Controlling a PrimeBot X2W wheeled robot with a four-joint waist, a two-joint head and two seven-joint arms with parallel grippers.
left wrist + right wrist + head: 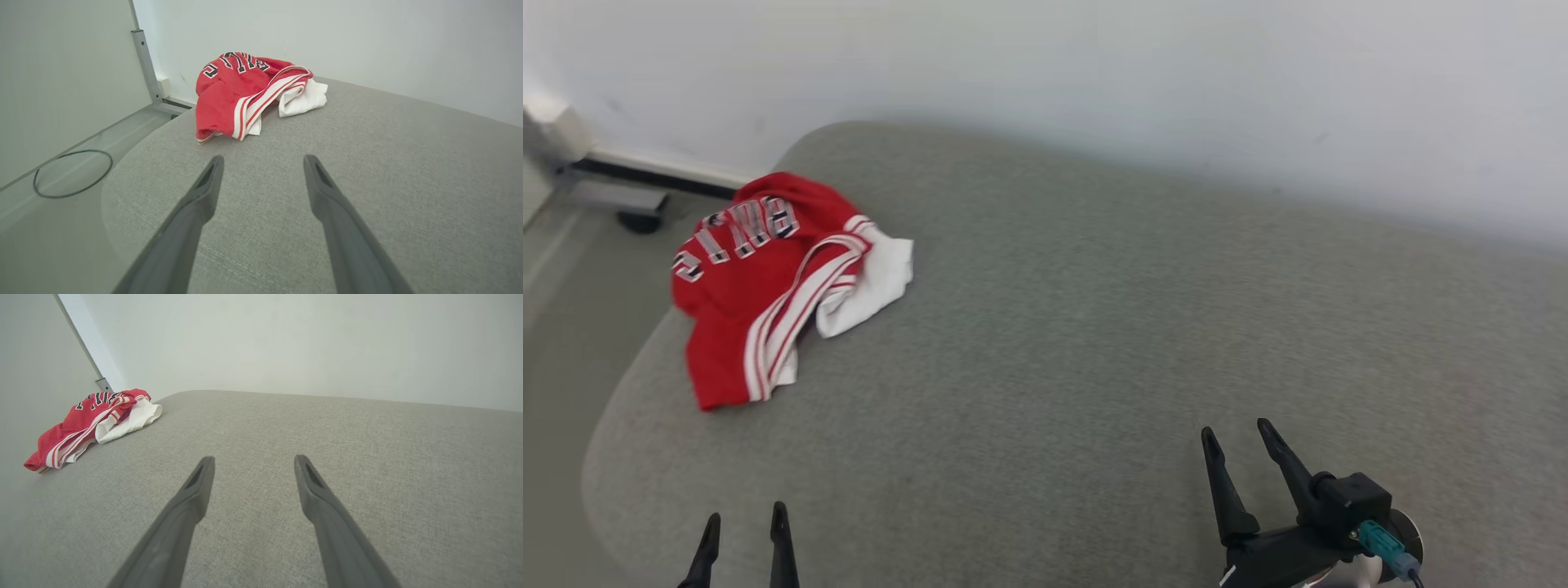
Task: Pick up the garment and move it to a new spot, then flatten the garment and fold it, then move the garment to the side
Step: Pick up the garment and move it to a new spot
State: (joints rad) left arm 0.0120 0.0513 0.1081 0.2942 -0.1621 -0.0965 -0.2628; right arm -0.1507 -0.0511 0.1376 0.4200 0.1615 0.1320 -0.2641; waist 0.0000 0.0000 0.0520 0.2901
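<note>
The garment point(768, 282) is a crumpled red jersey with white stripes, dark lettering and a white inner part, lying near the far left corner of the grey fabric surface point(1094, 327). It also lies ahead of the fingers in the left wrist view, garment point(249, 92), and far to the left in the right wrist view, garment point(92, 424). My left gripper point(745, 518) is open at the lower left, well short of the garment, with nothing between its fingers. My right gripper point(1237, 430) is open at the lower right, far from the garment, holding nothing.
A pale wall point(1094, 73) runs behind the surface. Left of the surface is the floor point(53, 204) with a dark cable loop point(73, 173) and a metal post point(145, 65). The surface's rounded left edge lies close to the garment.
</note>
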